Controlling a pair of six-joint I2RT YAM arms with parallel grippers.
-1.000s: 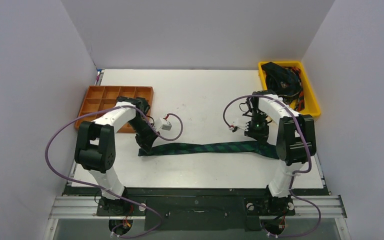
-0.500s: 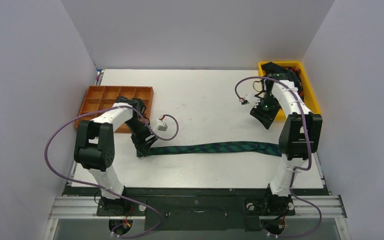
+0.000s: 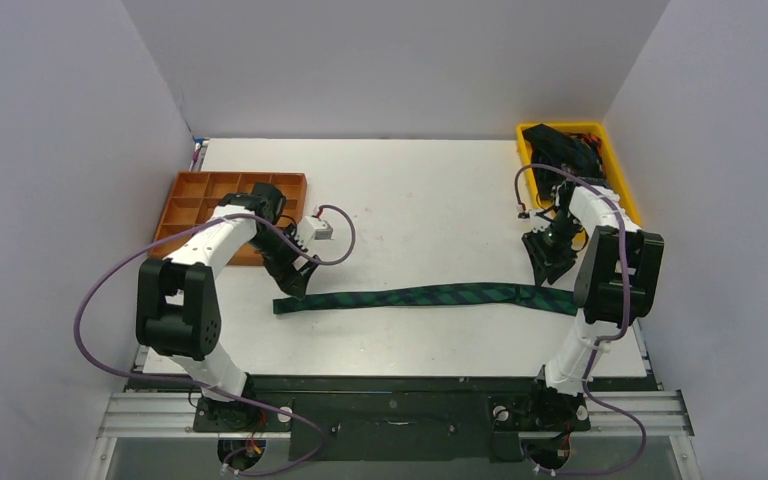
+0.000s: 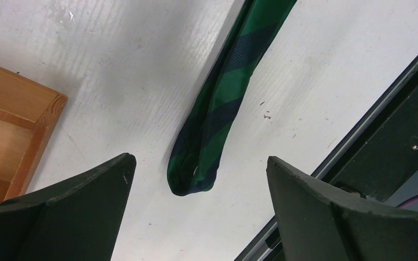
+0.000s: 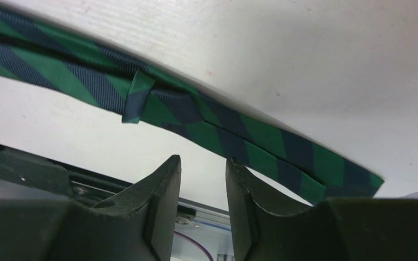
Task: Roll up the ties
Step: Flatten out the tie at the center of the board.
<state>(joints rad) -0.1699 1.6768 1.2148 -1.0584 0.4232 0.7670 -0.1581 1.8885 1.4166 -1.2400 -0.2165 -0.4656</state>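
A green and navy striped tie [image 3: 430, 296] lies flat and stretched out across the near half of the table. Its folded middle [image 4: 196, 174] rests on the table just ahead of my left gripper [image 4: 198, 159], whose jaws stand wide open and touch nothing. In the overhead view the left gripper [image 3: 295, 280] hovers just behind that fold. My right gripper [image 3: 550, 262] hangs over the tie's wide end [image 5: 354, 182]. Its jaws [image 5: 202, 159] are open by a narrow gap with nothing between them. The tie's keeper loop [image 5: 136, 100] shows.
An orange compartment tray [image 3: 200, 190] sits at the left, its corner [image 4: 16, 125] close to my left fingers. A yellow bin [image 3: 628, 205] at the back right holds more dark ties [image 3: 560, 150]. The table's front edge and black rail [image 4: 392, 136] run close by.
Both grippers have let go of the tie, which now lies flat. The left one opened and drew back a little. The right arm swung toward the bin, then returned near the wide end.
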